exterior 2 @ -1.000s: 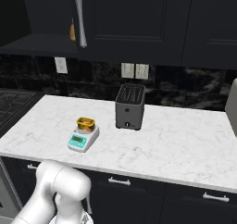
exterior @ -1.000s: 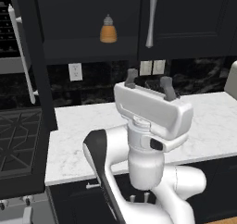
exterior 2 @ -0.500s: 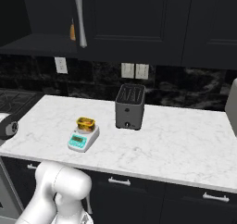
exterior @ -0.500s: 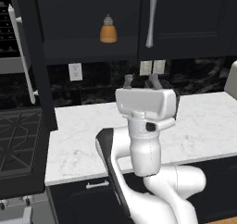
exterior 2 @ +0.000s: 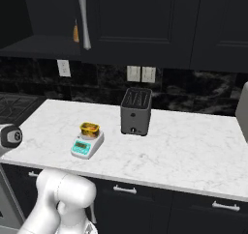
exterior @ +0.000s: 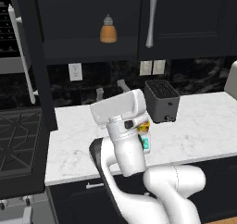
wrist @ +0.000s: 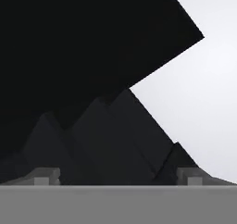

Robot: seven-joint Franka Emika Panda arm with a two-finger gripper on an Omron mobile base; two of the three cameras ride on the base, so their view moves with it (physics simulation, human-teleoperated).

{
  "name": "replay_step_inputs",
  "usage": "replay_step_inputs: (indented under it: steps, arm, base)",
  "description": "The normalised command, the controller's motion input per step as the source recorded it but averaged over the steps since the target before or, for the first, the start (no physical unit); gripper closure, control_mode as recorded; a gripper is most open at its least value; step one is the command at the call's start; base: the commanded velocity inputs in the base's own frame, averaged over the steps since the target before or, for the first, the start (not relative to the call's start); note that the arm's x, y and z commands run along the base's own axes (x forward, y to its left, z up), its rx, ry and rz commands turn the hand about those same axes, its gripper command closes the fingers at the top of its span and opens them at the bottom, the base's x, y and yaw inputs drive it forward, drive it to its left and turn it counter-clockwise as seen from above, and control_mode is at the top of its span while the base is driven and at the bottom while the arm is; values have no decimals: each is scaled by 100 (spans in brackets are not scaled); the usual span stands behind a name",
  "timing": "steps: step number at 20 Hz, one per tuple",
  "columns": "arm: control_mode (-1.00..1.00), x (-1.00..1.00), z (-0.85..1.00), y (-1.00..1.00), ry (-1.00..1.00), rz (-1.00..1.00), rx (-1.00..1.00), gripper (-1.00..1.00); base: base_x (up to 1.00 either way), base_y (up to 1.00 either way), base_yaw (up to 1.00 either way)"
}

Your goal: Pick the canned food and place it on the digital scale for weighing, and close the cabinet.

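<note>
Far to the gripper's left, the cabinet [exterior: 28, 56] door stands swung out edge-on beside the stove, leaving the orange bottle [exterior: 108, 29] exposed on the open shelf above. The gripper [exterior: 111, 90] points up toward that opening with its fingers spread and nothing between them, presumably freed to push the door shut. Low to its right, the canned food [exterior 2: 90, 128] sits on the digital scale [exterior 2: 87, 144], with the toaster [exterior 2: 136, 111] beyond.

A dark toaster [exterior 2: 135, 111] stands on the marble counter [exterior 2: 193, 151]; the orange bottle [exterior: 108, 29] (grey cap) sits above the toaster, to the left.
</note>
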Motion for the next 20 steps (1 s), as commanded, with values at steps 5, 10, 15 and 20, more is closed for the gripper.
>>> replay_step_inputs:
  steps: [5, 10, 15, 20]
  arm:
    - [-100, 40, -25, 52, 38, 20, 0, -100]
    - [-100, 31, -86, 23, 22, 20, 0, -100]
    - [-100, 11, -51, 72, 0, 17, -3, -100]
    - [-100, 0, -1, 100, -2, 3, -14, -100]
  base:
    - [0, 0, 0]
    - [0, 0, 0]
    - [0, 0, 0]
    - [0, 0, 0]
